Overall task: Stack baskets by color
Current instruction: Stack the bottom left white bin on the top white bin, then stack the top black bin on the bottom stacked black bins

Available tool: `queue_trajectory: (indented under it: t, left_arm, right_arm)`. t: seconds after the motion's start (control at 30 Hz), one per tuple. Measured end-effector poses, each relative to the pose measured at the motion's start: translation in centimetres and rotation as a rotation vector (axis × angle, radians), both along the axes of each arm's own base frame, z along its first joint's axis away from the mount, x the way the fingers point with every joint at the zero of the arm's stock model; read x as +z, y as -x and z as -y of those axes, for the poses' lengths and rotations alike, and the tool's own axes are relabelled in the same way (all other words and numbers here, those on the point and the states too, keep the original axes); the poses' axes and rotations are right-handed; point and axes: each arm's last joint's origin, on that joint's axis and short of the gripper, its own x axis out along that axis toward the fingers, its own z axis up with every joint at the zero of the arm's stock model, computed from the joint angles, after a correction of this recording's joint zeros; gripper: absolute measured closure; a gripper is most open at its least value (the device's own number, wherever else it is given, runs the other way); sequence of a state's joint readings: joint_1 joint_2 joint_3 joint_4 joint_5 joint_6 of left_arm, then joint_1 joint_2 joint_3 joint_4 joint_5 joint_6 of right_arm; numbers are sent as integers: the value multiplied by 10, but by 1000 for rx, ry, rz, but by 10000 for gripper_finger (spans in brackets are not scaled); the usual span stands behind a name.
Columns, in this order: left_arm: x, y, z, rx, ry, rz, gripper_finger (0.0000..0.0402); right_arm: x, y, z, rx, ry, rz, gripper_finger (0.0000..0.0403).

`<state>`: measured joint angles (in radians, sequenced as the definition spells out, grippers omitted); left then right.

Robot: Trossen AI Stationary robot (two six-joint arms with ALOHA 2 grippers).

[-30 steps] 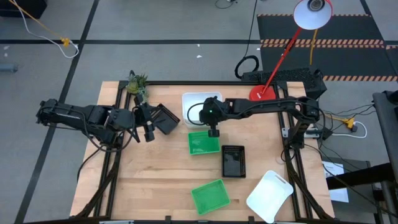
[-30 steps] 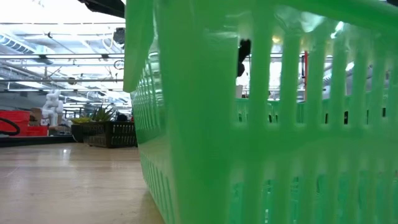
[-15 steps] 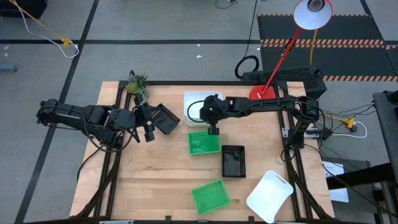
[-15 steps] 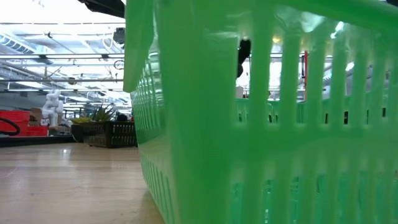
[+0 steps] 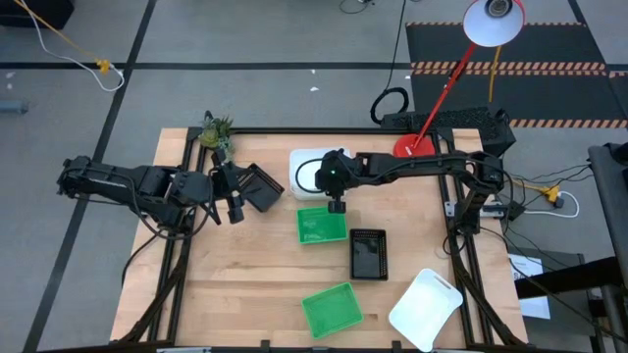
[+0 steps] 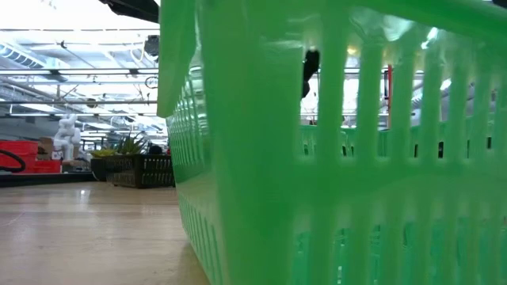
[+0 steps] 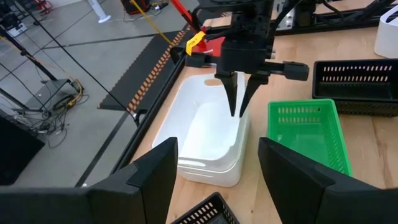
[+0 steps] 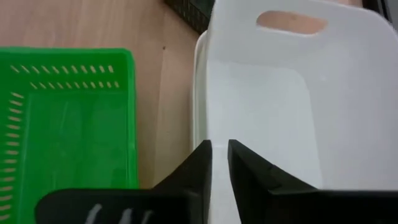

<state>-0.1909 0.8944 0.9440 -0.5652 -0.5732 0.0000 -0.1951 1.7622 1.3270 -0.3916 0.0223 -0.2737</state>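
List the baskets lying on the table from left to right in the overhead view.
Black basket → white basket stack → green basket → black basket → white basket. The middle green basket overlaps others' span, so it's left out.

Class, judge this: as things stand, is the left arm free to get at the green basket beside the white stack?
Probably not: the right gripper hangs over the white stack right beside that green basket, crowding the approach.
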Motion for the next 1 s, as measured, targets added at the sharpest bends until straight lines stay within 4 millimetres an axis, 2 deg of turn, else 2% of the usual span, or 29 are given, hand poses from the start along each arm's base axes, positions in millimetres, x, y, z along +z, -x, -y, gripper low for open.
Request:
queue_trajectory:
  t: [0.37,0.5,0.77,1.0]
  left_arm:
    - [0,0,0,0,0,0,176]
    - [-1,0,0,0,0,-7,176]
    - [-1,1,0,1,0,-14,176]
    - [-4,0,1,-17,25,-35,176]
  right_arm:
    - [0,0,-1,-7,-7,1,322]
    - [2,-1,-8,3,-11,11,318]
    - [11,-1,-46,51,20,21,318]
    - [39,13,-88,45,106,82,318]
